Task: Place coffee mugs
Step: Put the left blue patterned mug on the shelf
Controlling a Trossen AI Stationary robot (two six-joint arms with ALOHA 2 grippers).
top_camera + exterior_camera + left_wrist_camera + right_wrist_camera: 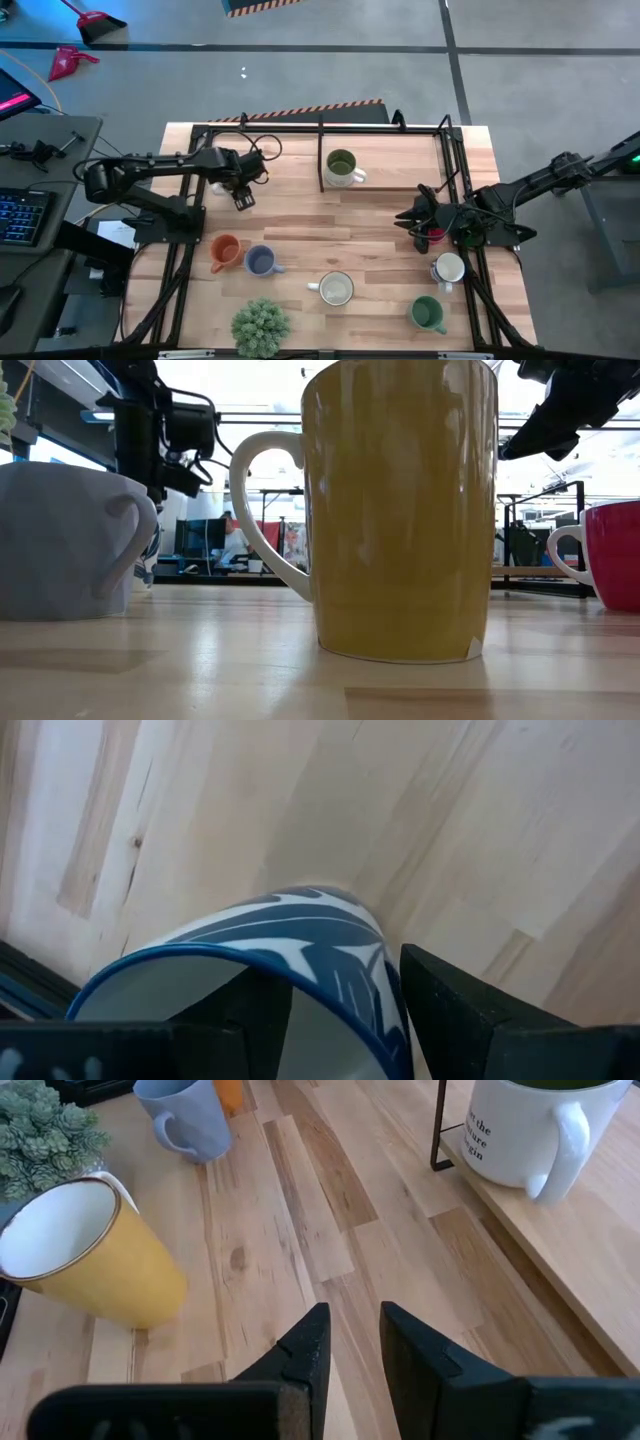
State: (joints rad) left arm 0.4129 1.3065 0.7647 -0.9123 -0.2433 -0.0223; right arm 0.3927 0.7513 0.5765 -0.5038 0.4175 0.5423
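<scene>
A white mug with a blue pattern [300, 935] stands at the table's far left, showing white under my left arm [215, 186]. My left gripper [345, 1010] points down over its rim, open, with one finger inside the mug and one outside. My right gripper [355, 1345] hangs open over the right half of the table [420, 215], nothing between its fingers, just above a magenta mug [434, 238]. Orange [225, 252], blue-grey [261, 262], mustard yellow, white [448, 268] and dark green [428, 313] mugs stand on their bases along the near side. My left gripper comes at the patterned mug from above, its fingers on either side of the wall at the rim [385, 982]. The outer finger [440, 1005] lies close beside the wall. Whether it touches, I cannot tell. The inner finger stands off from the wall.
A white mug with an olive inside [343, 168] stands on a raised board at the far middle, inside a black wire frame [320, 130]. A bushy potted plant [261, 327] sits at the near edge. Bare wood lies in the table's middle [330, 225].
</scene>
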